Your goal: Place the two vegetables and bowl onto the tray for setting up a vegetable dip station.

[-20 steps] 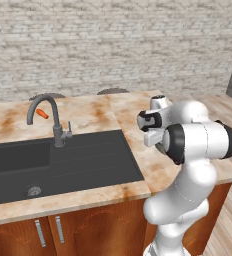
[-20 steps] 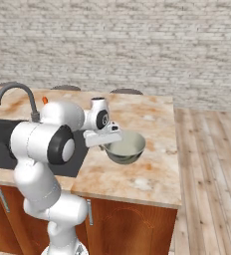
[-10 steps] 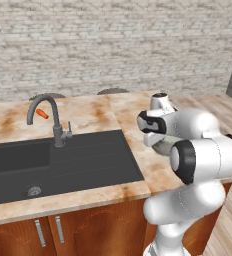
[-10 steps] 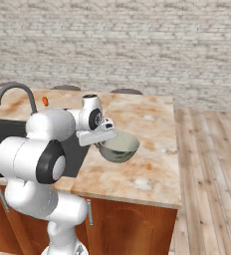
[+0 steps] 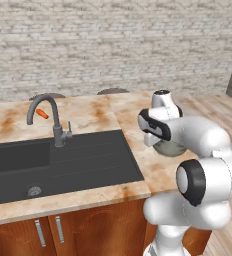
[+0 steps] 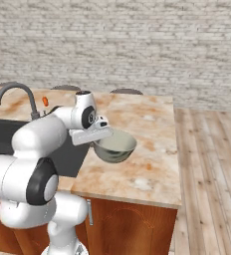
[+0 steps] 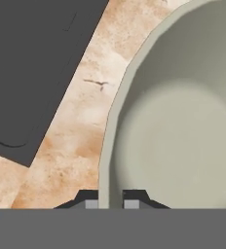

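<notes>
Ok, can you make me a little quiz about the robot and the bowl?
1. True or false: the claw pinches the rim of the bowl.
2. What lies just behind the faucet: A) an orange carrot, B) a spoon, C) a cup?
3. Fill in: the bowl is held up above the marble ____.

Key: 1 true; 2 A; 3 counter.

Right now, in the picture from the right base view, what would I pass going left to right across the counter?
Faucet → carrot → gripper → bowl clamped by its rim → bare stretch of counter → wooden floor.
</notes>
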Controlling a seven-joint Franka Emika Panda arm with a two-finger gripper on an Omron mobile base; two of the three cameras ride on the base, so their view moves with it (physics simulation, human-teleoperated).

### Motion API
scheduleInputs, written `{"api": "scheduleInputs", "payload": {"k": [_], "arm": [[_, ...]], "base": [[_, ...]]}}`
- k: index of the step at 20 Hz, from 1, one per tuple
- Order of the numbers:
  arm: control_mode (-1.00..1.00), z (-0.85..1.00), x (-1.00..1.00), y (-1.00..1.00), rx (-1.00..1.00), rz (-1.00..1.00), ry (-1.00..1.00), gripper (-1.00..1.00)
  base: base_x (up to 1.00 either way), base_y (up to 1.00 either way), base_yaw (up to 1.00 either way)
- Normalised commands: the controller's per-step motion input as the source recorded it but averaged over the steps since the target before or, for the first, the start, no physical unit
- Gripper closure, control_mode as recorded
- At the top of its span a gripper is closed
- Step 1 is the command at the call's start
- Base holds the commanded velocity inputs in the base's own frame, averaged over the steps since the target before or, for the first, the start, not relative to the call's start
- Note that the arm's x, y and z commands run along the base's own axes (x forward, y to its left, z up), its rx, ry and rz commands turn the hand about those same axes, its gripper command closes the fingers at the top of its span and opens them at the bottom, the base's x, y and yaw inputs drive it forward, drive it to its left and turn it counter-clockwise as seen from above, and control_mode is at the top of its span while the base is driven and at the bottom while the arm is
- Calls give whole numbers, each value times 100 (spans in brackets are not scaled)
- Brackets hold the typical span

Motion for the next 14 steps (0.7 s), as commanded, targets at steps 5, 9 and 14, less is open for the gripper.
{"api": "scheduleInputs", "payload": {"k": [5, 9, 14], "arm": [[-100, 26, -29, 14, 0, 0, 0, 100], [-100, 10, -26, 6, 0, 0, 0, 100], [-100, 10, -30, 2, 0, 0, 0, 100]], "base": [[0, 0, 0], [0, 0, 0], [0, 0, 0]]}}
